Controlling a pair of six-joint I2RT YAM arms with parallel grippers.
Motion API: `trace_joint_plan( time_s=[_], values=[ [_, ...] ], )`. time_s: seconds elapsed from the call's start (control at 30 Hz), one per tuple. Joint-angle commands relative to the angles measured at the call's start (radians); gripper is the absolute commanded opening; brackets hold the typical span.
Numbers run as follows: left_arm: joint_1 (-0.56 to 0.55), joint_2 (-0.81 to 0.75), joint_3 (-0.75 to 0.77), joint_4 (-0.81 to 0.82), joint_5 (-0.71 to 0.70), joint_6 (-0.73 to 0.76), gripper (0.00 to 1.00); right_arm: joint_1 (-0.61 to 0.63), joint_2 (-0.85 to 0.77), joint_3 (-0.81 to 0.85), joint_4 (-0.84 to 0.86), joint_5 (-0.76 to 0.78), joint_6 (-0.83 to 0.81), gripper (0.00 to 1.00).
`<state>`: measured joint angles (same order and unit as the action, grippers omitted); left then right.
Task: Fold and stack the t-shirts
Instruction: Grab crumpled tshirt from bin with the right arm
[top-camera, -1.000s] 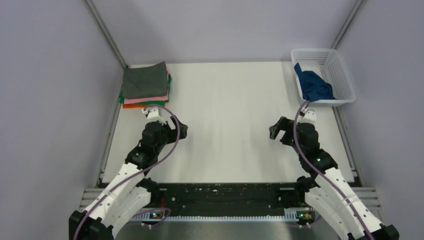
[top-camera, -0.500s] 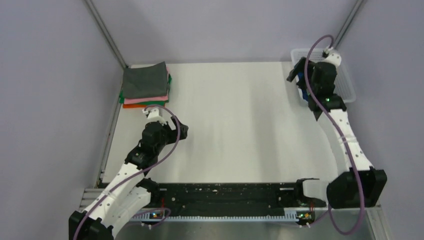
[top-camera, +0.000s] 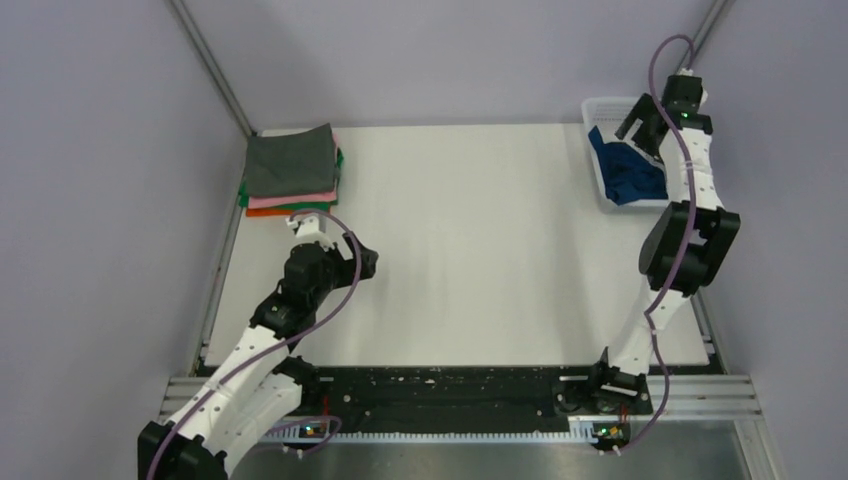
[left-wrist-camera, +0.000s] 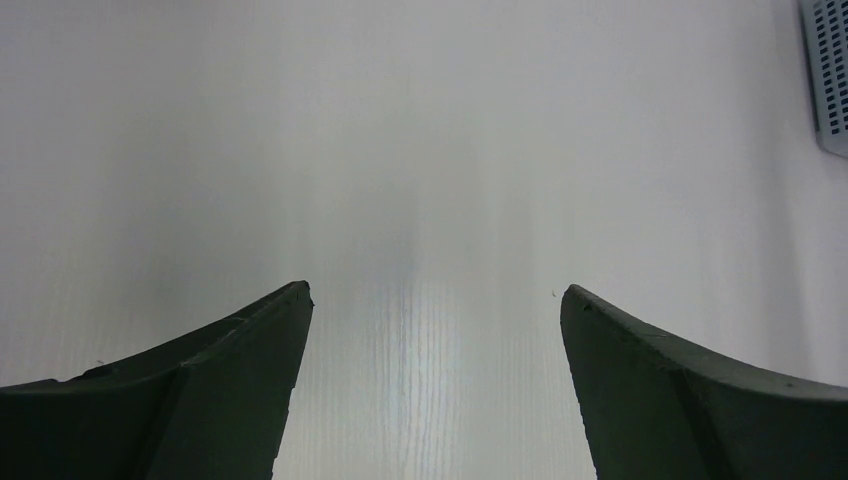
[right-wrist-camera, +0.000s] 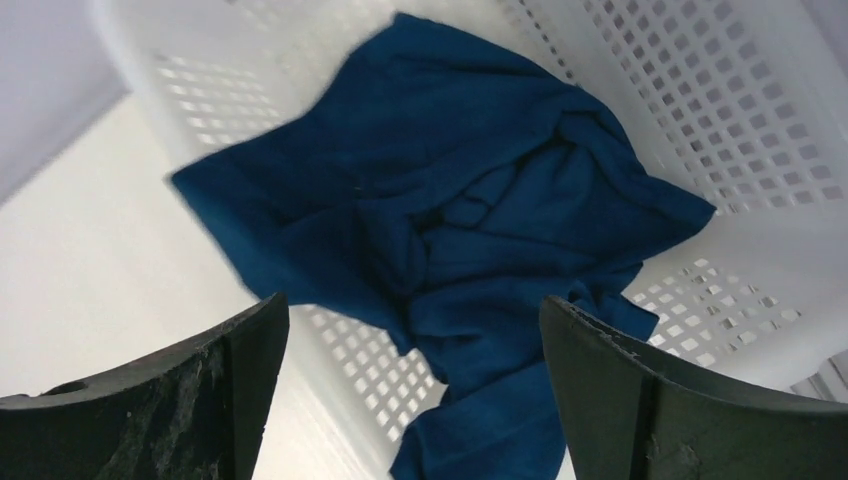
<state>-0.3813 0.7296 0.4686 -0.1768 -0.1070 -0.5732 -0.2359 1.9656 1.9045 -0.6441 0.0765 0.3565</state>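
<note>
the navy t-shirt is lying crumpled in the white mesh basket at the far right corner of the table. the folded stack, grey on top, is sitting at the far left. the right gripper is hovering over the navy t-shirt, jaws wide apart, holding nothing. the left gripper is hanging above the table near the folded stack, equally wide and empty.

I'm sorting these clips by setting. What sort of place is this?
Probably a robotics lab test cell, not a home: plain grey partition walls, a white table, and a black mounting rail under the left arm and right arm.
</note>
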Motion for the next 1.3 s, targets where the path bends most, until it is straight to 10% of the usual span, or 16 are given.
trace_joint_plan(
  time_s=[0.0, 0.57, 0.67, 0.8, 0.87, 1.27],
  values=[
    [-0.001, 0.016, 0.012, 0.063, 0.025, 0.016, 0.99, -0.001, 0.124, 0.11, -0.159, 0.087, -0.032, 0.94],
    [-0.001, 0.032, 0.015, 0.053, 0.03, 0.019, 0.99, -0.003, 0.411, 0.091, -0.164, 0.076, 0.035, 0.85],
    [-0.002, 0.036, 0.015, 0.054, 0.025, 0.018, 0.99, -0.003, 0.401, 0.037, -0.119, 0.086, 0.037, 0.71],
    [-0.002, 0.041, 0.019, 0.048, 0.021, 0.018, 0.99, -0.002, 0.334, -0.021, -0.05, 0.082, 0.039, 0.14],
    [-0.001, 0.039, 0.026, 0.038, 0.02, 0.022, 0.99, -0.003, 0.269, -0.044, -0.011, 0.054, 0.025, 0.01],
    [-0.002, -0.01, 0.028, 0.024, 0.051, 0.017, 0.99, 0.009, -0.182, 0.025, 0.113, -0.162, 0.0, 0.0]
  ],
)
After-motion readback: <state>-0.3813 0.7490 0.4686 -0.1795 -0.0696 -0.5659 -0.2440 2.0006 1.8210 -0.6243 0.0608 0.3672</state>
